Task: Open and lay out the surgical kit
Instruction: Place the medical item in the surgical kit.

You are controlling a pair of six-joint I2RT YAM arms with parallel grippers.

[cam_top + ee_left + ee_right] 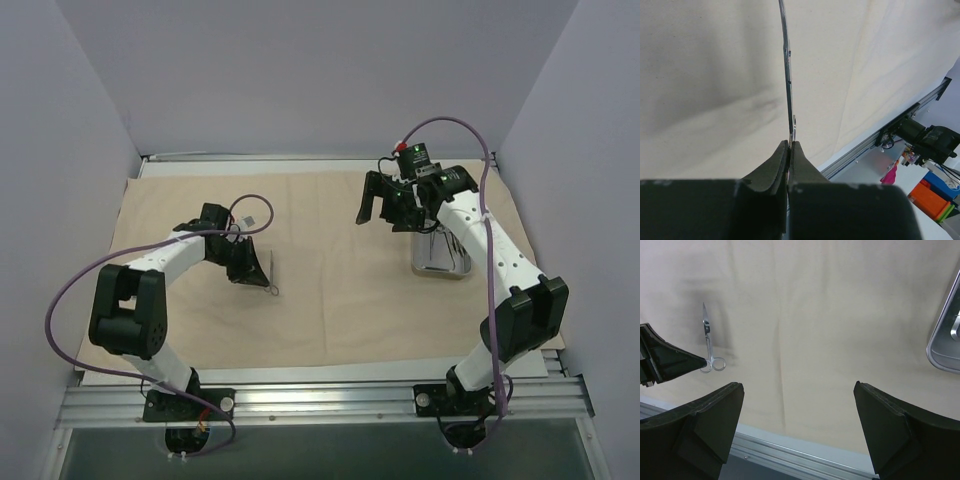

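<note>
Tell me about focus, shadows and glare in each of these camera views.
Top view: even light, faint soft shadows on the cloth. Left wrist: the scissors sharp, a grey shadow smudge beside them. Right wrist: near fingers soft, the tray rim glinting.

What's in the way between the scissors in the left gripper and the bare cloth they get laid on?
Nothing visible. The left gripper is shut on the scissors over bare cloth. The steel tray sits well off to the right, and the right gripper hangs open, apart from them.
</note>
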